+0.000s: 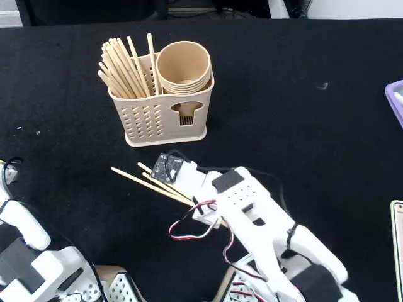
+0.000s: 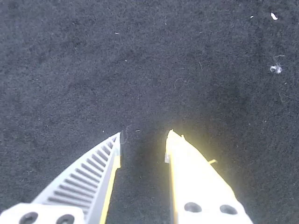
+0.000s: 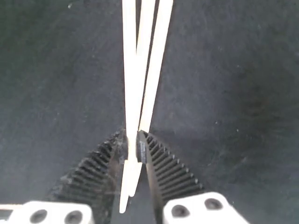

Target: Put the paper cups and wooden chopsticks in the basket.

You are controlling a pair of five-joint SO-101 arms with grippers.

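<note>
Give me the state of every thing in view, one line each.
basket: upright on the table, both compartments loaded.
paper cups: nested in a stack, standing in one basket compartment.
chopsticks in the basket: standing on end, leaning, in the other compartment.
loose chopsticks: outside the basket, gripped at one end.
right gripper: shut on the loose chopsticks.
left gripper: open, holding nothing, over bare black cloth.
</note>
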